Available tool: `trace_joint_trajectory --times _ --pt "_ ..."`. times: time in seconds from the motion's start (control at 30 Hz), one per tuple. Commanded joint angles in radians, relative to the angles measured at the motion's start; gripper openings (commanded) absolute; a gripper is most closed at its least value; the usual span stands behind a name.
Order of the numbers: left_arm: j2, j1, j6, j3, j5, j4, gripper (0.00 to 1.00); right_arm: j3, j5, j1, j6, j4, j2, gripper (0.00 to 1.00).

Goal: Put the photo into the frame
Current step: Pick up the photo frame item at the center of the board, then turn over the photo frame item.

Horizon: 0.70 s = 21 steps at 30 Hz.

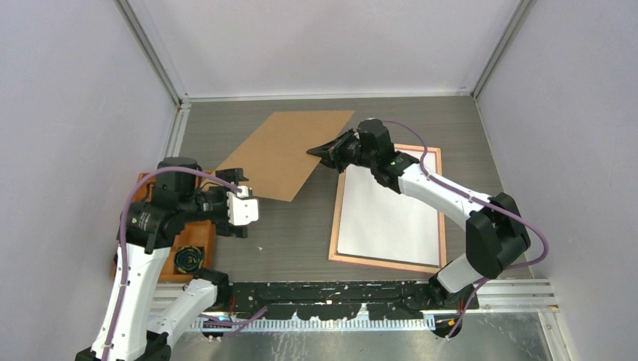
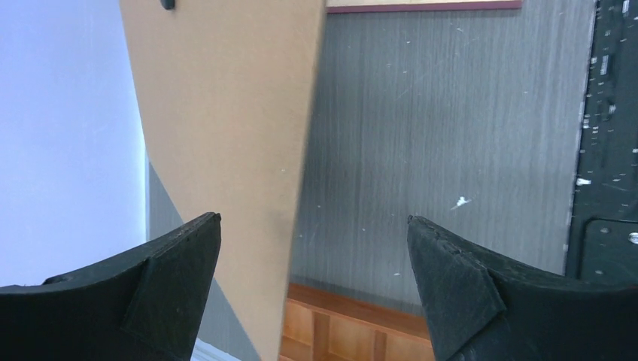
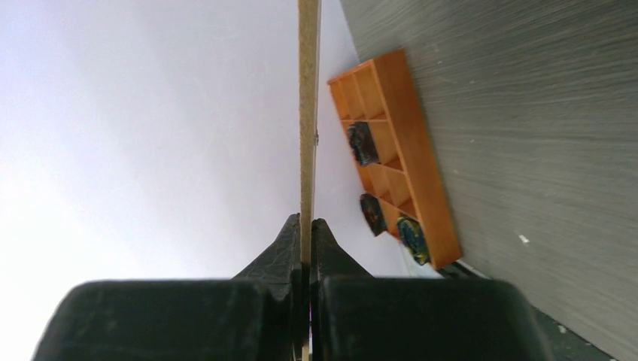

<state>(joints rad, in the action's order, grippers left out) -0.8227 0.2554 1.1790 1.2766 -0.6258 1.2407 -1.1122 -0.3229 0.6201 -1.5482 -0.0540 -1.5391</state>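
Showing only white back: photo [image 1: 387, 218]

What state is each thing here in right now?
photo: lying white side up inside the frame.
frame: flat on table, no backing on it.
backing board: pinched at its edge, off the frame.
right end effector: shut on backing board.
left end effector: open, empty.
orange tray: some compartments filled.

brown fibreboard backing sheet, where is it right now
In the top view the brown fibreboard backing sheet is far centre, just left of the thin-bordered rectangular frame, its right edge pinched in the right gripper.
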Motion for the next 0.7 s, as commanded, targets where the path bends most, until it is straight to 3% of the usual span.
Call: trace_joint_trajectory --times 0.0,0.1,0.2,0.3,0.47,0.6,0.67 --pt "0.067 0.005 0.087 -0.1 0.002 -0.215 0.94 0.007 -0.013 0.004 -0.103 -0.192 0.118 0.01" --pt "0.098 0.008 0.091 -0.17 0.005 -0.359 0.87 0.02 0.006 0.005 -0.105 -0.193 0.151 0.01" --pt "0.095 0.014 0.082 -0.178 -0.01 -0.447 0.69 0.025 0.007 0.018 -0.108 -0.195 0.157 0.01" --pt "0.094 0.016 0.077 -0.198 -0.003 -0.535 0.58 0.033 0.008 0.025 -0.118 -0.21 0.155 0.01" --pt "0.111 0.019 0.185 -0.252 0.017 -0.572 0.32 0.034 0.005 0.029 -0.128 -0.216 0.171 0.01" --pt "0.128 0.02 0.229 -0.311 0.054 -0.65 0.17 0.04 0.009 0.028 -0.133 -0.211 0.194 0.01" --pt "0.122 0.023 0.214 -0.323 0.073 -0.709 0.03 0.041 0.001 0.027 -0.125 -0.2 0.204 0.01"
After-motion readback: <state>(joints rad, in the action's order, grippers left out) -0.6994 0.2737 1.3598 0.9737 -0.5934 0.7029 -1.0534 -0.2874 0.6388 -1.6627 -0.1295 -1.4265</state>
